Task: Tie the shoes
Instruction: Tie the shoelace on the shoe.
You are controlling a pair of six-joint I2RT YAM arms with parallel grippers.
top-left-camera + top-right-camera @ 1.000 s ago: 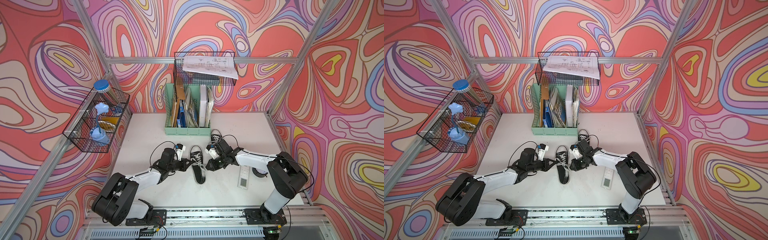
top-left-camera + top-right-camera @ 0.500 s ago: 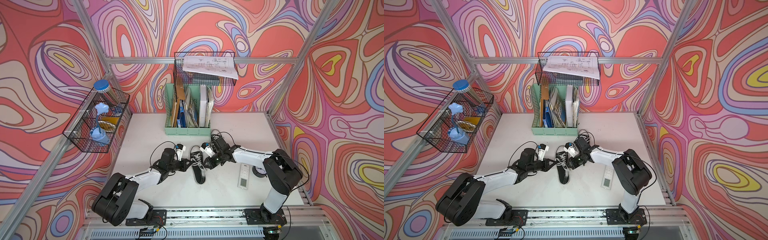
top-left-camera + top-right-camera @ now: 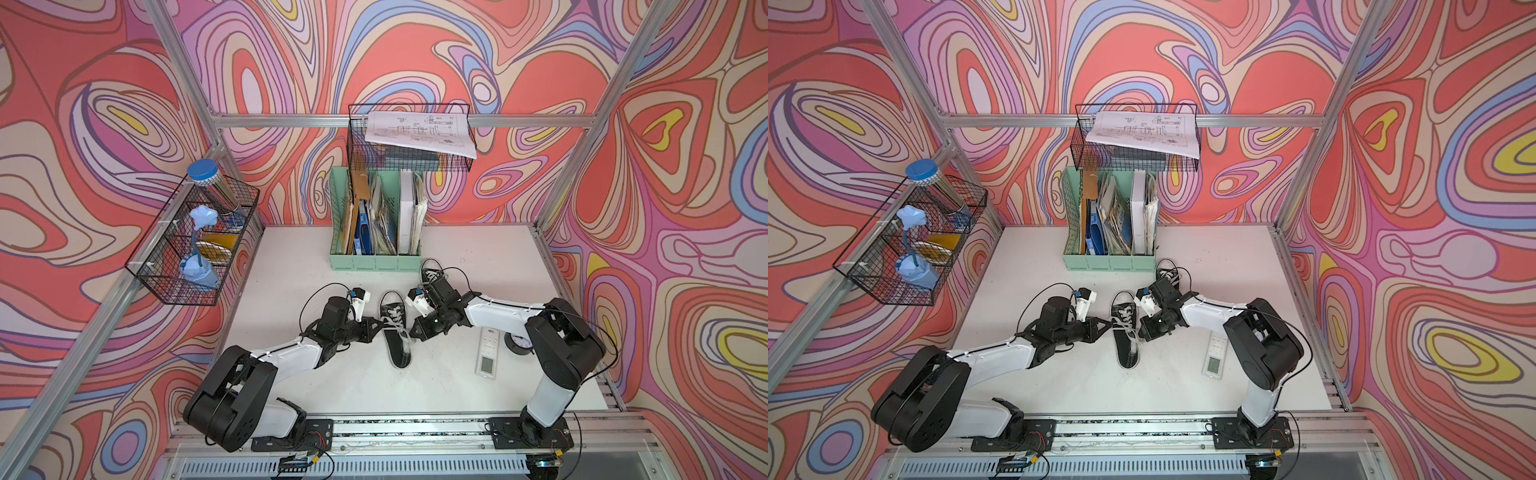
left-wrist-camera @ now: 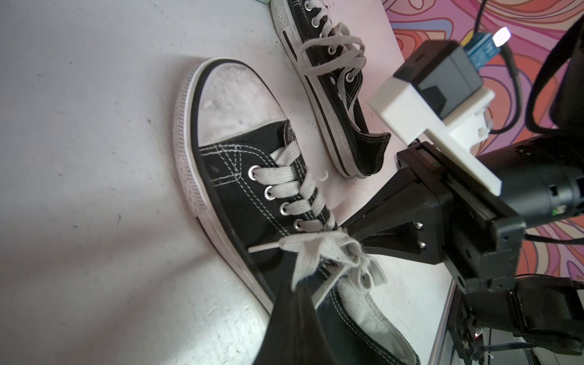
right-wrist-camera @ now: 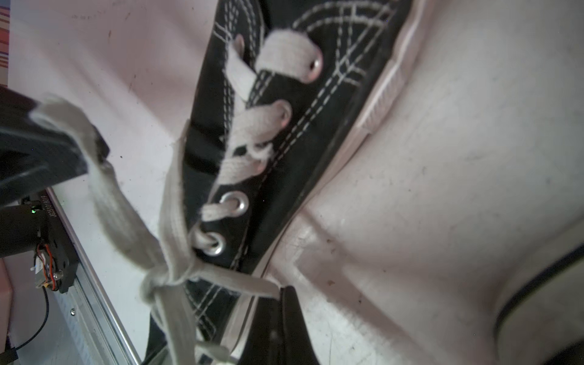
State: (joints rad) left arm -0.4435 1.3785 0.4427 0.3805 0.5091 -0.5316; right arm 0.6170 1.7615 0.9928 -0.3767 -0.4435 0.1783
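Observation:
One of the shoes (image 3: 395, 328) (image 3: 1126, 332) lies mid-table, a black canvas sneaker with white laces and a pale scuffed toe pointing to the back. The other shoe (image 3: 430, 270) (image 3: 1167, 272) lies behind it by the file holder, its laces in a loose bow. My left gripper (image 3: 376, 326) (image 3: 1106, 326) (image 4: 297, 290) is shut on a lace end on the shoe's left side. My right gripper (image 3: 413, 332) (image 3: 1142, 334) (image 5: 282, 292) is shut on the other lace end on the right side. A half-made knot (image 4: 319, 252) (image 5: 167, 278) sits between them over the top eyelets.
A green file holder (image 3: 374, 257) stands at the back centre. A white remote (image 3: 487, 353) and a small black clock (image 3: 517, 343) lie under the right arm. Wire baskets (image 3: 195, 245) hang on the left and back walls. The metal rail (image 3: 395, 428) runs along the front edge.
My right gripper has shut on the lace and shifted slightly beside the middle shoe. The left arm has stayed put, still shut on its lace.

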